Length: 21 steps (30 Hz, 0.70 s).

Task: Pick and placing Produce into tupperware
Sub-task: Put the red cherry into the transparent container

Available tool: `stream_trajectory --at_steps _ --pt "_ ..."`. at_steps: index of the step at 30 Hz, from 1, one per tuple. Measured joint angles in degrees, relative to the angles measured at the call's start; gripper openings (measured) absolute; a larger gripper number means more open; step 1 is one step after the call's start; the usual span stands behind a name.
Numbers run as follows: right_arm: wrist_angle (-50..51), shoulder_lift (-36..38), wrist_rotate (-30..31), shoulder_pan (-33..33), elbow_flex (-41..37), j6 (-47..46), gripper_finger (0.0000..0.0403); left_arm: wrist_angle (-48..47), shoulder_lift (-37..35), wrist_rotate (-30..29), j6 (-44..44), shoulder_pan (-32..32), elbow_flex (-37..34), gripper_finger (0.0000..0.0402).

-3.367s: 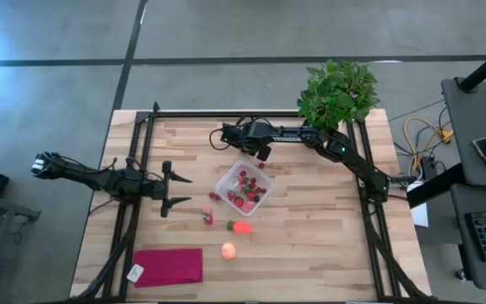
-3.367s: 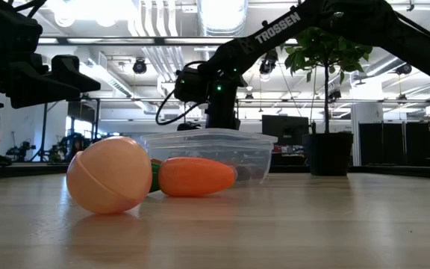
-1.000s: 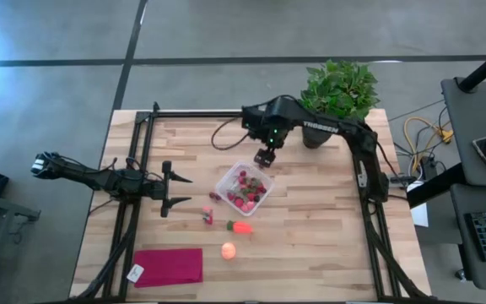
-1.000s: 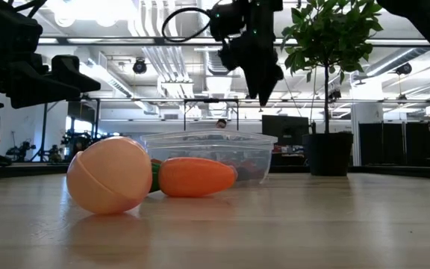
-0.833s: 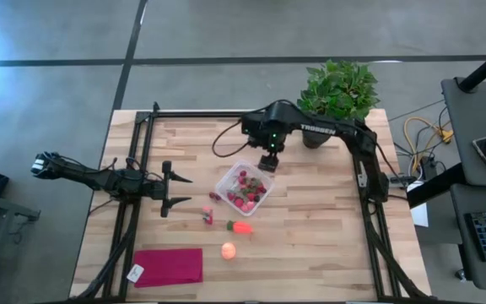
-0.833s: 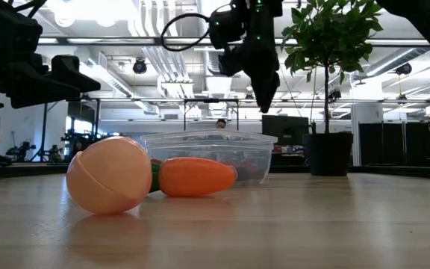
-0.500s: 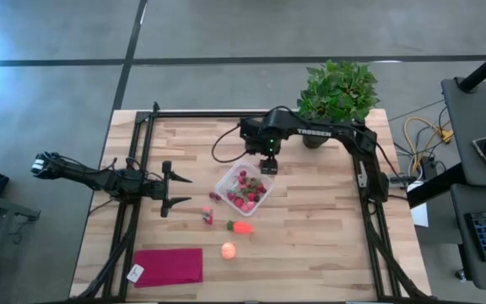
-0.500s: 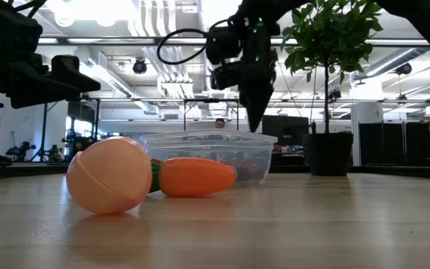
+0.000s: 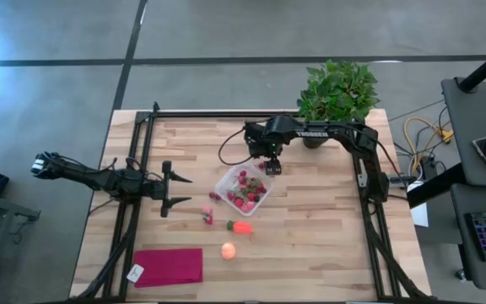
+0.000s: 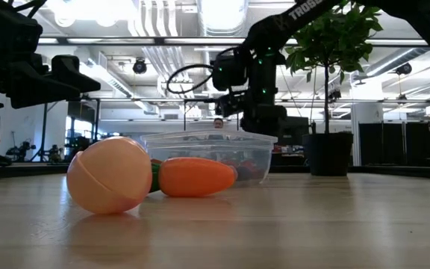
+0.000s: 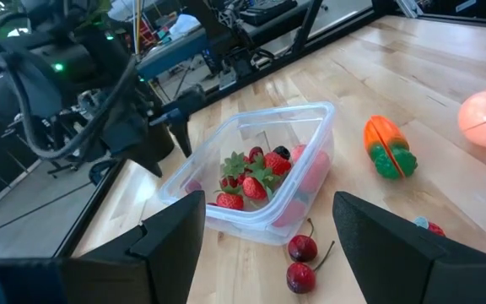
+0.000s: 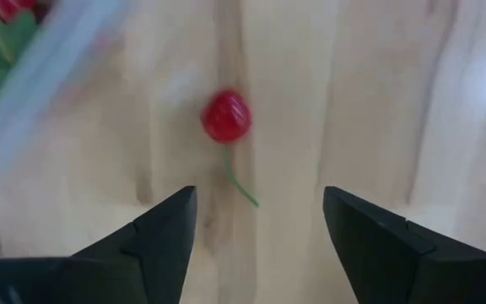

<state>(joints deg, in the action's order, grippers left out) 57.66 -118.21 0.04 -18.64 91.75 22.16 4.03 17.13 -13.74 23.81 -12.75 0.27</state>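
Note:
The clear tupperware (image 9: 243, 187) stands mid-table and holds strawberries and other red pieces (image 11: 256, 173). A red cherry (image 12: 226, 116) with a green stem lies on the wood just outside the tupperware's far right corner. My right gripper (image 12: 256, 224) points down over this cherry, open, with the cherry ahead between its fingers and untouched. The carrot piece (image 9: 241, 226) and the pale orange round fruit (image 9: 228, 250) lie nearer the front. Two cherries (image 11: 300, 260) rest by the tupperware's left wall. My left gripper (image 9: 175, 187) waits open at the left.
A potted plant (image 9: 337, 91) stands at the far right corner. A magenta cloth (image 9: 169, 266) lies flat at the near left. A black frame rail (image 9: 226, 114) runs along the far edge. Bare wood lies to the right of the tupperware.
My right gripper has moved across and slightly up to just over the table at the tupperware's far right corner, and has rolled about its own axis on the way. The produce and the tupperware have stayed put.

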Motion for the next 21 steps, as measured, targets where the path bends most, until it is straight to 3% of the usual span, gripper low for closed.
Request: stream_trajectory --at_steps 8,21 --pt "-4.9 0.0 -3.5 1.1 -0.7 1.2 0.0227 0.0 0.0 0.0 0.0 0.0 0.0 0.0247" --pt "-9.3 0.0 -5.2 1.5 -3.1 3.2 0.0226 0.0 0.0 0.0 0.0 0.0 0.0 0.0247"
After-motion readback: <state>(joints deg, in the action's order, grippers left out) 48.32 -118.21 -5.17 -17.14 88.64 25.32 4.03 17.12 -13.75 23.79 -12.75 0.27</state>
